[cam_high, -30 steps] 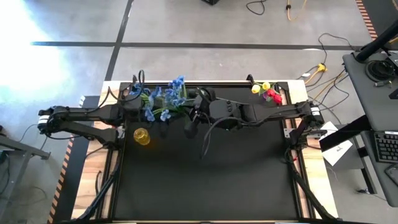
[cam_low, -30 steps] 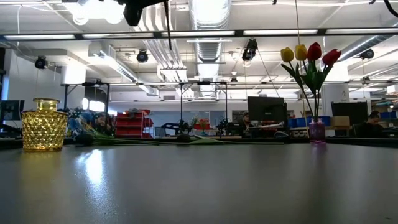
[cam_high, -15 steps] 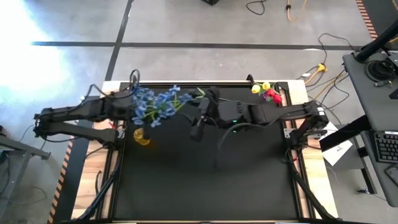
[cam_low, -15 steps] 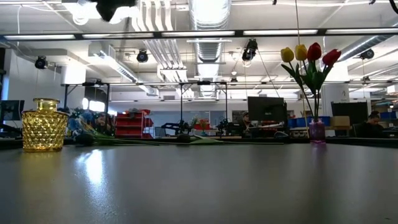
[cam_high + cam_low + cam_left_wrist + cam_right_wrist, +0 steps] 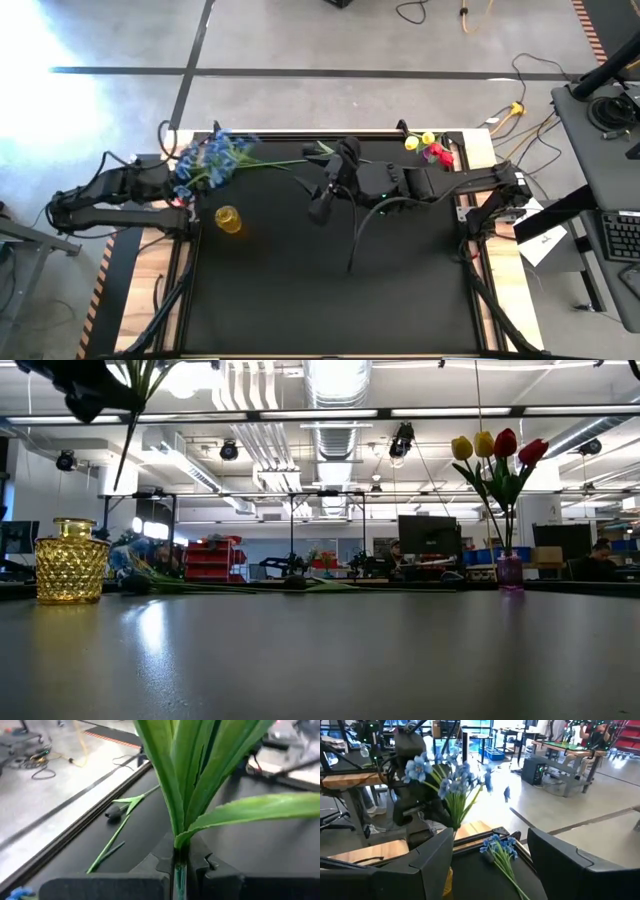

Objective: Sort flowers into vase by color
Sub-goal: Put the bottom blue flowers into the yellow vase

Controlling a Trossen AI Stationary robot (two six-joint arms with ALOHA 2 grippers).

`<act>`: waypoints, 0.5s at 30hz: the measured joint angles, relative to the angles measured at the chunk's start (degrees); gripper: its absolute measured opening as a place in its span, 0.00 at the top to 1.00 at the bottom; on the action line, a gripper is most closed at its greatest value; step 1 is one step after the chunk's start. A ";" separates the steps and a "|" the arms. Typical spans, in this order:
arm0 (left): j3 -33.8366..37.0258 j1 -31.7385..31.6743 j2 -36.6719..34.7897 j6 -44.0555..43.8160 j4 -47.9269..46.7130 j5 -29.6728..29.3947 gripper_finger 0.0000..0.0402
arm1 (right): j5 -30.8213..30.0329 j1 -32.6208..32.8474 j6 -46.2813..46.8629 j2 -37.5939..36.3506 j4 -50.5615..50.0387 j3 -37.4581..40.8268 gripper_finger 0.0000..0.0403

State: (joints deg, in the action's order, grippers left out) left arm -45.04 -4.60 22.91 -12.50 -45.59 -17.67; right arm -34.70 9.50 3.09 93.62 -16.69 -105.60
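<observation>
Gripping a blue flower bunch (image 5: pixel 205 160) by its stem, the left fingers (image 5: pixel 107 887) are closed; right fingers (image 5: pixel 432 857) gape empty

In the high view the left tool (image 5: pixel 178 172) is buried under the bunch of blue blossoms (image 5: pixel 207 161), so its fingers cannot be made out there. The left wrist view cuts that bunch off above the leaves, showing no blossoms. In the low view the left arm (image 5: pixel 92 385) is cropped by the top edge. The blue flowers (image 5: pixel 135 556) lying on the worktop (image 5: pixel 320 655) behind the yellow vase (image 5: pixel 71 561) are too small to count.
</observation>
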 joint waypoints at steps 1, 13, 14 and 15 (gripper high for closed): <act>0.28 0.00 -0.84 -1.27 -0.18 -0.52 1.00 | -0.05 0.00 -0.02 0.02 0.00 0.00 0.39; 1.41 0.07 -7.55 -11.08 -11.26 -3.06 1.00 | -2.93 -0.02 3.46 0.02 -3.40 0.00 0.40; 1.41 0.07 -8.00 -11.23 -12.29 -4.26 1.00 | -2.95 -0.02 3.83 0.02 -3.69 0.00 0.40; 1.43 0.07 -8.42 -11.45 -13.03 -5.54 1.00 | -2.95 -0.02 4.25 0.02 -3.90 0.00 0.40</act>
State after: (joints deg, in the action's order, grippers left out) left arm -43.62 -4.54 14.49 -23.95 -58.61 -23.21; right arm -37.65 9.47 7.34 93.65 -20.59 -105.60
